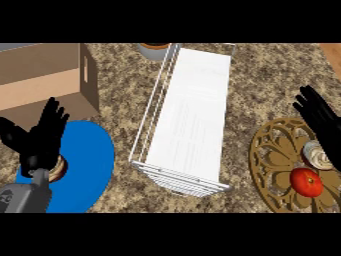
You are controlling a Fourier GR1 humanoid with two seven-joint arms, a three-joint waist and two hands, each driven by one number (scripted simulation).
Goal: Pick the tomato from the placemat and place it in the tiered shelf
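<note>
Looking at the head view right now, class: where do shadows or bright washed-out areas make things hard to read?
Head view: the white tiered shelf is bright and washed out, so its tiers blur together; the tomato on the gold placemat shows a small pale highlight; the black left hand and right hand are dark with little surface detail; shadows on the counter are faint.

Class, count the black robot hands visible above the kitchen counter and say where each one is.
2. The left hand is open over the round blue plate; the right hand is open above the brown patterned placemat.
</note>
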